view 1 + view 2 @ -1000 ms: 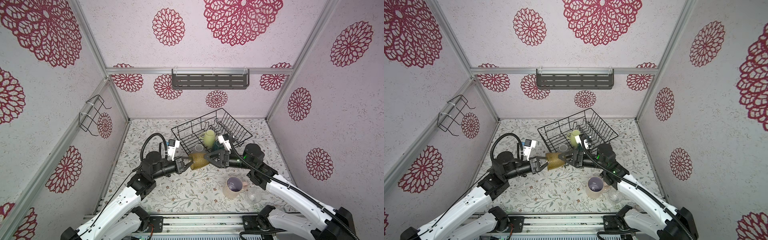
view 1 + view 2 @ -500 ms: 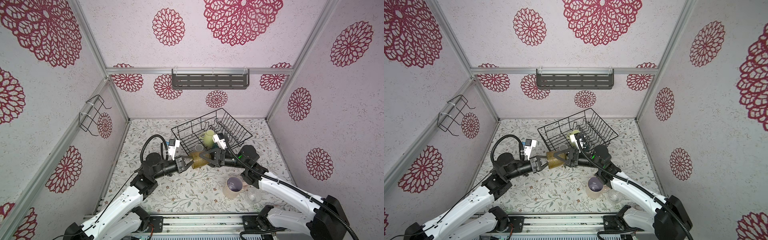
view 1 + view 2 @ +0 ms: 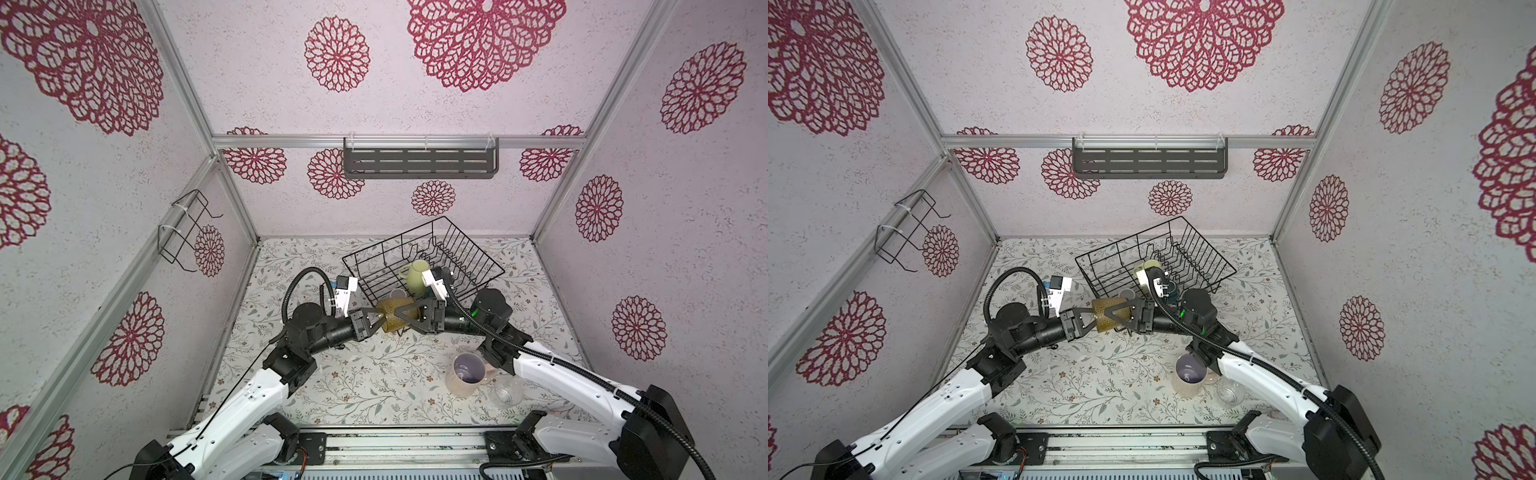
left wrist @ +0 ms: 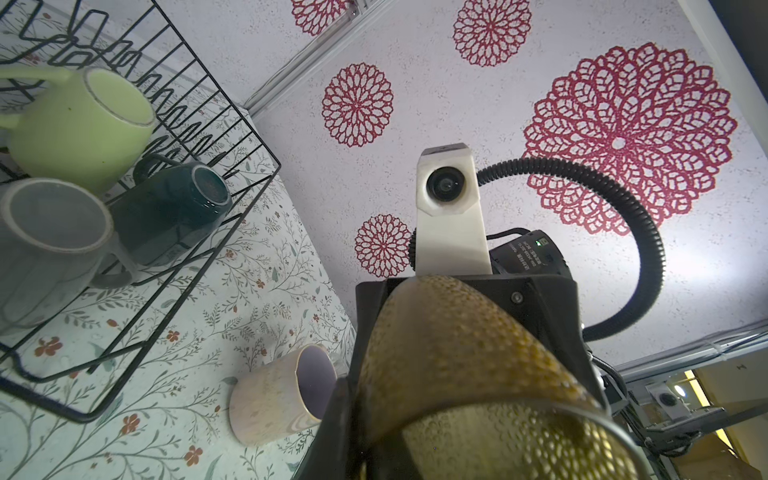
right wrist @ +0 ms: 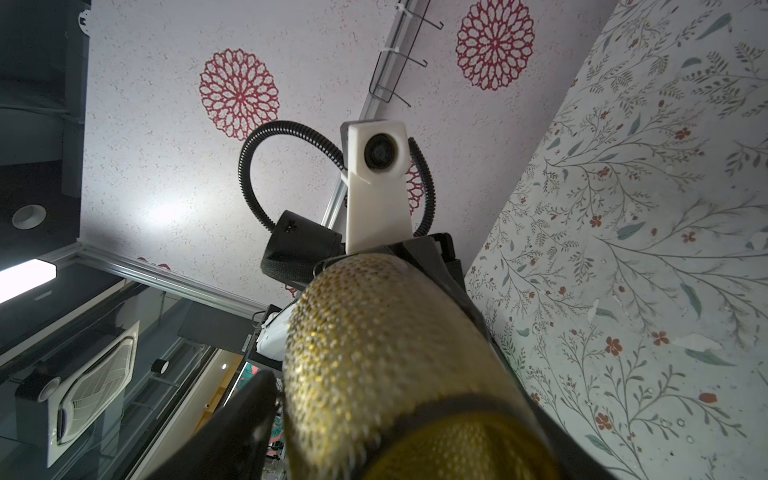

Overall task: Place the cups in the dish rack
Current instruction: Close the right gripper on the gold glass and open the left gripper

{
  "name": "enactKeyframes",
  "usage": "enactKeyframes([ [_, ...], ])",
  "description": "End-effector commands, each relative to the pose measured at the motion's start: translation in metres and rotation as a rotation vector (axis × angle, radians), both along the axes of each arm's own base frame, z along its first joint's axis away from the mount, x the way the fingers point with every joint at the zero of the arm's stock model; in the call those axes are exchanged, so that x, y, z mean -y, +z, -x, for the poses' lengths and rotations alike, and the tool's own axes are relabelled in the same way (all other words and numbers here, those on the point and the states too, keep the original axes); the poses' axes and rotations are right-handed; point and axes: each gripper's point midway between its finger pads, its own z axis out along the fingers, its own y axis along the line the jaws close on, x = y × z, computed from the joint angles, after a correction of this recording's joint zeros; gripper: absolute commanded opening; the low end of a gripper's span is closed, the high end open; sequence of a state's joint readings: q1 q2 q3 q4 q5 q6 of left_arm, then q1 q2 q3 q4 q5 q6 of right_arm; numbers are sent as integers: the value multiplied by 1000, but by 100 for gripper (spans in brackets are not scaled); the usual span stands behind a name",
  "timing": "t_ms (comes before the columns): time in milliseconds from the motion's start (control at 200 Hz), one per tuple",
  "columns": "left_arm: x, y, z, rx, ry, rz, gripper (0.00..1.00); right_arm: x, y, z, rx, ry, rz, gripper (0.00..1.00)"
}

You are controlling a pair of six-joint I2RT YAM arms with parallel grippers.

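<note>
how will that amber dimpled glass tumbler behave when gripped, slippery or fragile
The amber dimpled glass tumbler is probably stiff but breakable, being glass. Its dimpled wall likely gives some bite, though glass can slip. Pinched at the rim by the left gripper, it may pivot; round and handleless, it would likely roll if laid down.

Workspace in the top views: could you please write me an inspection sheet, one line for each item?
Surface: floral table top, no spill seen.
Job's things: dish rack holds pale yellow-green mug, light grey mug and dark teal mug; amber glass tumbler is between both tools; large pink mug and small clear glass are on the table.
Clutter: nothing seen.
Grippers: left tool shut on the tumbler; right tool open, jaws astride it.
Cables: black corrugated hose at the left wrist, another at the right.
Surroundings: grey slotted shelf and black wire holder on the walls.
</note>
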State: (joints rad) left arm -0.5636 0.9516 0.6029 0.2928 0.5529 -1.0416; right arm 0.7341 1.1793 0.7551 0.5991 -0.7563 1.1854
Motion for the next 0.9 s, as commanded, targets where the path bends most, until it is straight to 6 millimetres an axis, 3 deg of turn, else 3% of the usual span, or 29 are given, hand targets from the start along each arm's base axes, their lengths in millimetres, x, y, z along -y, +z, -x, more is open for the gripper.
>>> enactKeyframes([
  [0, -2, 6, -4, 20, 8, 18, 11, -1, 16, 1, 106, -2, -19, 78],
  [135, 0, 3, -3, 14, -15, 23, 18, 0, 6, -3, 115, -30, -4, 76],
  [255, -6, -3, -9, 0, 8, 16, 31, 3, 12, -7, 179, -74, -3, 73],
  [340, -11, -4, -15, -17, 23, 34, 34, 4, 14, -13, 205, -104, 13, 69],
  [460, -19, -7, -20, -23, 43, 37, 48, 3, 10, -23, 240, -143, 67, 71],
  [726, -40, -30, -29, -74, 114, 4, 59, 9, -21, -56, 369, -280, 267, 67],
  [896, -64, -38, -37, -119, 200, 34, 70, 14, -46, -91, 408, -370, 481, 67],
])
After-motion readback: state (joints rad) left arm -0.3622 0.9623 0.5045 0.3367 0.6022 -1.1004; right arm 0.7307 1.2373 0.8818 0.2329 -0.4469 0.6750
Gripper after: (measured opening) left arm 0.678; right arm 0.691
